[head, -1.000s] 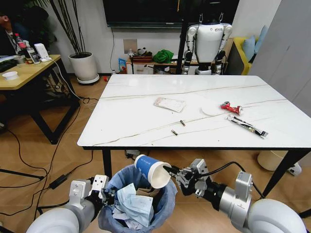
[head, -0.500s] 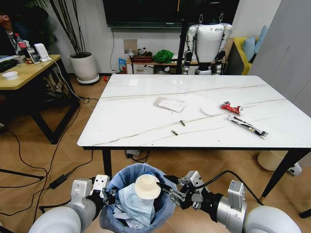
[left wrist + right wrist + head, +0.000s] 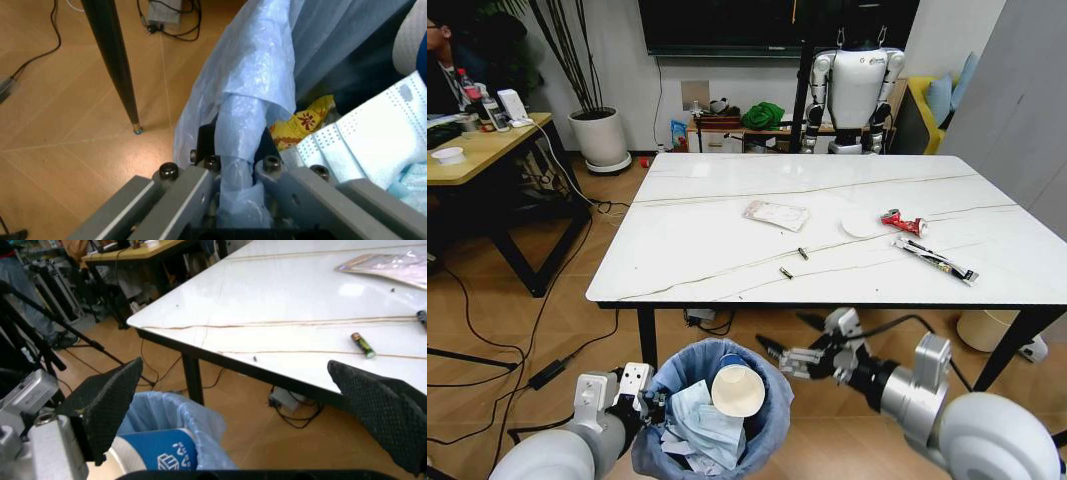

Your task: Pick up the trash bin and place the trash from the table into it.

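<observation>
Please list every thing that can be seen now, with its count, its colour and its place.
trash bin: one, light-blue liner, on the floor before the table's near edge.
paper cup: one, blue and white, inside the bin.
masks: at least two, pale blue, inside the bin.
table: one, white marble-look top, black legs.
clear packet: one, mid-table.
round lid: one, white, right of the packet.
red crushed can: one, beside the lid.
long packet: one, black and white, right side.
batteries: two, small, dark, near the front edge.
left gripper: fingers shut on the bin's liner rim.
right gripper: fingers open, at the bin's right edge.
</observation>
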